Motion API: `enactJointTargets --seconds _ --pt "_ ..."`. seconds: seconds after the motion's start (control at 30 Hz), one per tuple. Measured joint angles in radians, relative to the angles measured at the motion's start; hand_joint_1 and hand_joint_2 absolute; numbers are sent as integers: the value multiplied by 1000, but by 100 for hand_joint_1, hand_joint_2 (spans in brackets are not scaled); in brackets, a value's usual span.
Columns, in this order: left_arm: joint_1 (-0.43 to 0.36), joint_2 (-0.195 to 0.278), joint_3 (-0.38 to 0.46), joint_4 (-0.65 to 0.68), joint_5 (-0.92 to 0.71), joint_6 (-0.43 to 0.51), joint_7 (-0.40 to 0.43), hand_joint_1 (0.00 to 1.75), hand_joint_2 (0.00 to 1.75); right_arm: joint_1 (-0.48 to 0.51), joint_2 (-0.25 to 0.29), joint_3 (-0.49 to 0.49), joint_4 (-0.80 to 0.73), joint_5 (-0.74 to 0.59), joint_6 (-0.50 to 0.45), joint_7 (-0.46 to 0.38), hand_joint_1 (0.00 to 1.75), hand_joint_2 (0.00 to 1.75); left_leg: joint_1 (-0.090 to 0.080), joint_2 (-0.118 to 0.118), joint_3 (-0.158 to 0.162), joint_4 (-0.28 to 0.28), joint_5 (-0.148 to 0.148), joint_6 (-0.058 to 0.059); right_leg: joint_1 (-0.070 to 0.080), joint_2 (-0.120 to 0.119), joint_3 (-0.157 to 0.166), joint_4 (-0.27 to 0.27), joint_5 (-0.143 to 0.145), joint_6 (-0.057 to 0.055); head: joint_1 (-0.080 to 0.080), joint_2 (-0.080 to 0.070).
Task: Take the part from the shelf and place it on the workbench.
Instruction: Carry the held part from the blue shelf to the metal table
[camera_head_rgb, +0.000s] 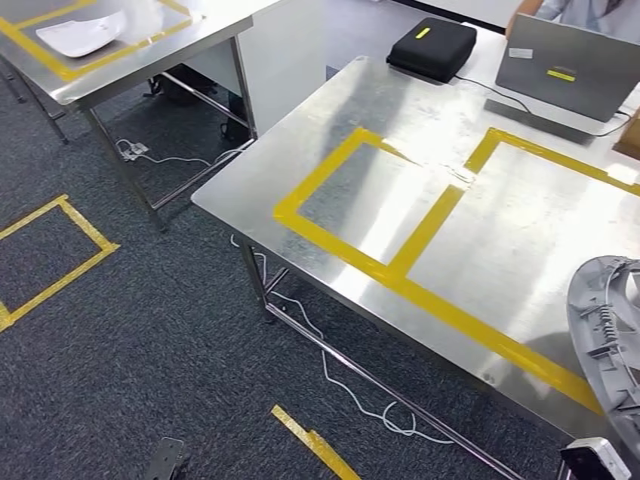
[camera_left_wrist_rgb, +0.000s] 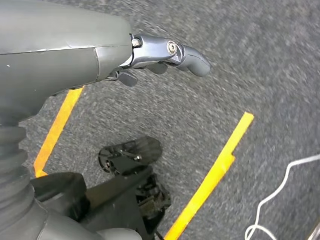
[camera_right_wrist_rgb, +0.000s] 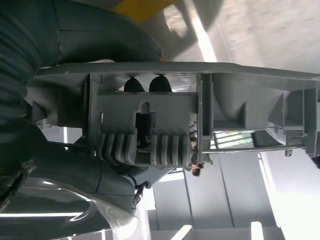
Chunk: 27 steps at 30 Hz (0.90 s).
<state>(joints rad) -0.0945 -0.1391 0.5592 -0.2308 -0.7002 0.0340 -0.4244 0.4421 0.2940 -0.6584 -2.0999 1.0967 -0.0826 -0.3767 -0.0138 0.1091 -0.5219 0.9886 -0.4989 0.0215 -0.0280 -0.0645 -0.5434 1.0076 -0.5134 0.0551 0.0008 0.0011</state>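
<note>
Part (camera_head_rgb: 607, 340) looks like stiff, light grey ribbed plastic, carried at the bench (camera_head_rgb: 377, 130) edge near the yellow tape (camera_head_rgb: 423, 235). We'd say the right hand (camera_right_wrist_rgb: 113, 145) grips its ribbed middle; keep that rim hold. Left hand (camera_left_wrist_rgb: 166, 52) hangs empty, fingers loosely extended.

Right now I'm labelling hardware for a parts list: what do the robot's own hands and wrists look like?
The left hand has a smooth grey cover, a glossy dark metallic finger link with a silver screw, and a dark rounded fingertip. Behind it sits a dark ribbed, bellows-like wrist sleeve. The right hand shows the same matte grey shell and ribbed sleeve, with two dark rounded fingertips showing.
</note>
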Motion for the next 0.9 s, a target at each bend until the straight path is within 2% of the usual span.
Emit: enactJointTargets --seconds 0.07,0.1,0.13,0.17,0.2,0.23,0.27,0.3,0.33,0.37,0.43,0.47,0.5,0.53,0.63,0.8,0.9 --pt "-5 -1 0 0 -7 -2 2 0 175 -10 -33 0 18 12 34 34 175 175 0 15 1 4 0 -10 5 16 -4 0 2 -21 -1 0" --pt "-9 -1 0 0 -11 -2 3 0 175 -13 -52 1 30 15 49 51 175 175 2 9 0 7 -3 -17 4 25 -7 -1 6 -29 -1 0" --pt "-12 -1 0 0 -16 -4 4 0 175 -18 -73 3 42 16 63 69 175 175 5 -11 -4 20 -15 -23 3 34 -10 -2 9 -36 -2 0" --pt "-14 -1 0 0 -19 -6 5 0 175 -24 -96 7 55 15 76 87 175 175 8 -39 -16 49 -39 -28 1 41 -13 -3 14 -43 -3 0" --pt "-15 0 0 0 -24 -8 8 0 175 -32 -122 15 69 14 87 107 175 175 11 -70 -37 102 -74 -33 -1 48 -16 -4 17 -48 -5 0" --pt "-15 1 0 0 -29 -12 11 0 175 -40 -149 24 84 13 96 127 175 175 12 -90 -66 169 -110 -34 0 56 -19 -4 20 -53 -6 0" --pt "-14 1 0 0 -33 -14 14 0 175 -47 -176 35 99 12 104 146 175 175 13 -98 -95 236 -139 -34 1 63 -23 -3 23 -55 -6 0" --pt "-14 1 0 0 -38 -17 15 0 175 -52 -204 46 116 14 109 164 175 175 14 -100 -115 282 -152 -33 3 72 -25 -3 25 -56 -6 0" --pt "-15 1 0 0 -41 -18 16 0 175 -57 -229 56 132 16 111 178 175 175 14 -100 -119 292 -143 -31 4 78 -27 -3 26 -55 -6 0" --pt "-15 1 0 0 -45 -19 16 0 175 -61 -253 67 148 19 112 190 175 175 13 -101 -106 262 -117 -27 6 85 -27 -3 28 -54 -6 0" --pt "-18 2 0 0 -48 -19 16 0 175 -69 -292 84 174 23 112 202 175 175 12 -108 -43 129 -46 -13 8 93 -28 -3 31 -50 -5 0" --pt "-20 3 0 0 -49 -19 16 0 175 -72 -307 91 184 24 112 205 175 175 10 -113 -16 67 -24 -7 9 96 -29 -2 33 -46 -5 0" --pt "-21 4 0 0 -49 -19 16 0 175 -73 -318 96 192 24 113 207 175 175 9 -117 0 26 -13 -5 10 97 -33 0 34 -42 -5 0" --pt "-22 4 0 0 -50 -19 16 0 175 -74 -328 101 200 24 113 208 175 175 9 -120 5 8 -12 -9 11 98 -37 2 35 -43 -4 0" --pt "-22 2 0 0 -50 -19 17 0 175 -76 -349 111 217 24 113 209 175 175 6 -119 0 2 -8 -20 9 97 -43 1 38 -46 -4 0" --pt "-23 4 0 0 -50 -19 17 0 175 -77 -365 121 235 24 113 209 175 175 2 -119 -6 2 -2 -10 4 97 -43 -8 47 -31 -4 0" --pt "-23 4 0 0 -50 -19 17 0 175 -77 -371 126 243 24 113 209 175 175 1 -119 -7 3 0 -7 3 98 -43 -11 51 -27 -4 0"
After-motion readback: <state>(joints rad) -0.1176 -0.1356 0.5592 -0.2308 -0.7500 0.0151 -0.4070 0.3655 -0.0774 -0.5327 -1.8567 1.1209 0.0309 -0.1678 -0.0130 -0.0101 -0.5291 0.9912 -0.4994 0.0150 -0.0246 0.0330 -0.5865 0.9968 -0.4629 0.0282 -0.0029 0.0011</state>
